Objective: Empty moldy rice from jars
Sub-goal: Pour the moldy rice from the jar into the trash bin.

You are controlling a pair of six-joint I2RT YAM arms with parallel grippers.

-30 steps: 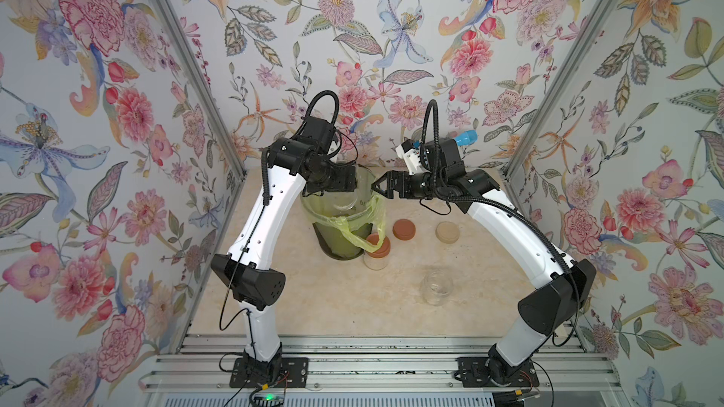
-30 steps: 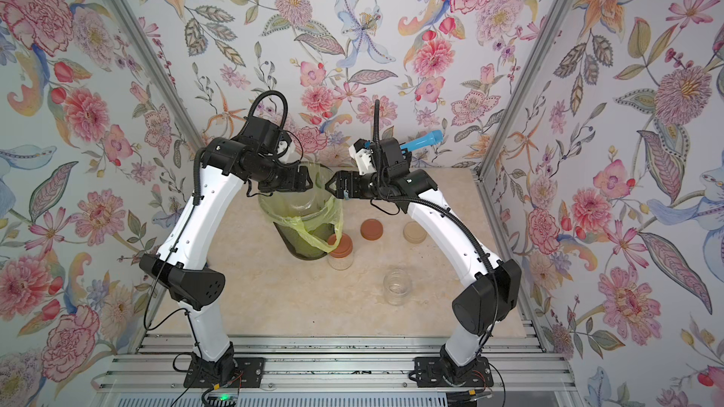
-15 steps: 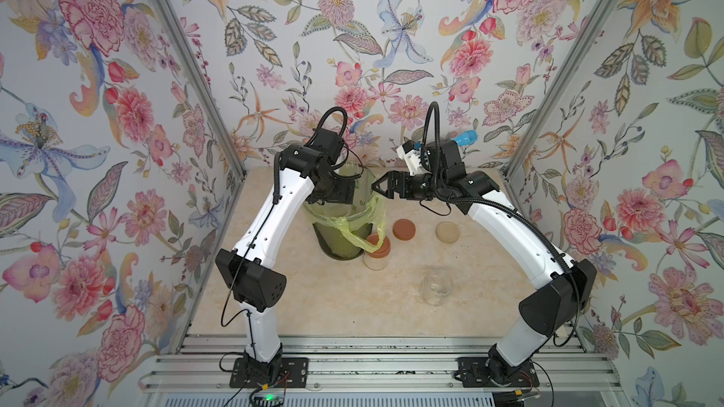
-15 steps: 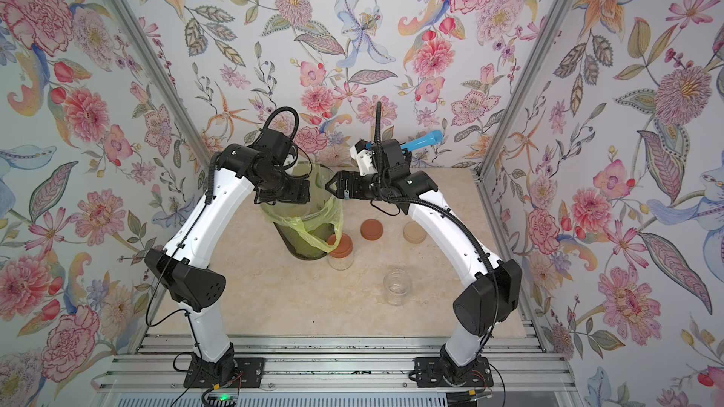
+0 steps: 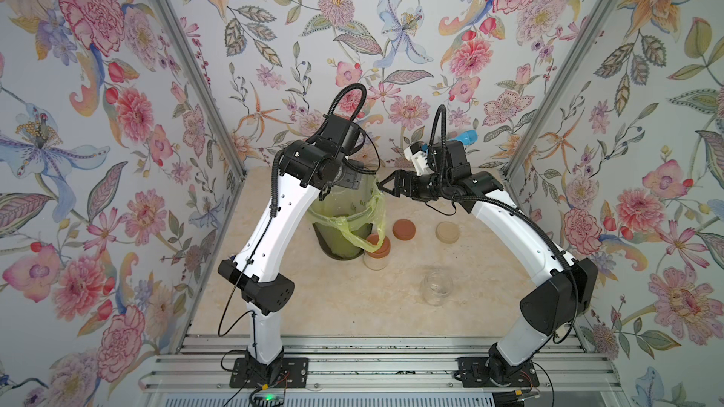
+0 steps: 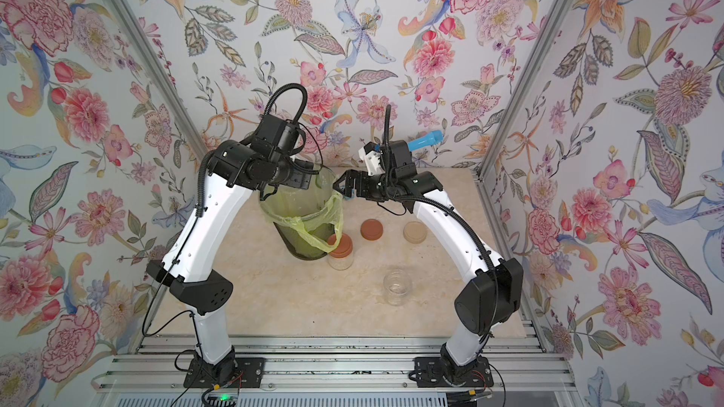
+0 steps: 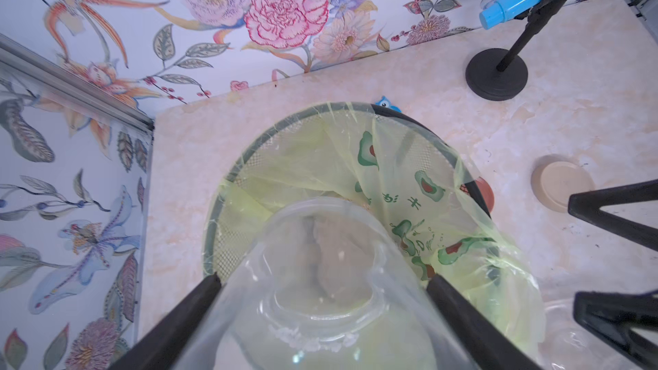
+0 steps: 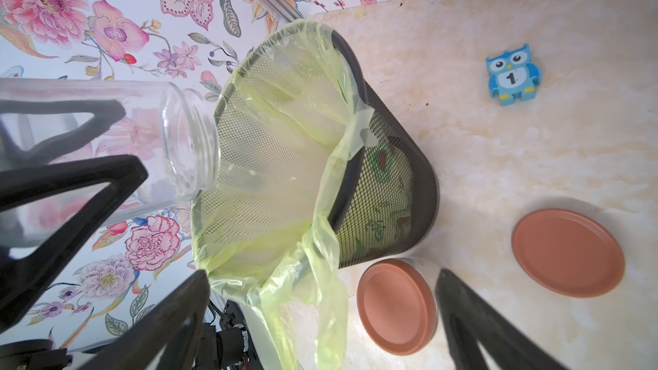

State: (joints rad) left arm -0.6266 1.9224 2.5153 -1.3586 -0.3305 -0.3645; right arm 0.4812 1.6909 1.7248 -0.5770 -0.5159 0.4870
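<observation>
Now left end effector (image 7: pixel 322 281) clamps 1 tipped jar (image 7: pixel 320 229) over bin (image 8: pixel 391 190); right end effector (image 5: pixel 386 186) gapes empty.

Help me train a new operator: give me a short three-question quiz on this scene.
1. Multiple choice: what is in the left hand?
A) a loose lid
B) a clear jar tipped toward the bin
C) nothing
2. True or false: the right hand is shut on a lid.
3. How many lids lie loose on the table?

Key
1. B.
2. False: its jaws stand open and empty near the bin's rim.
3. Two: a reddish-brown lid and a beige lid. A third lid is on the closed jar.
</observation>
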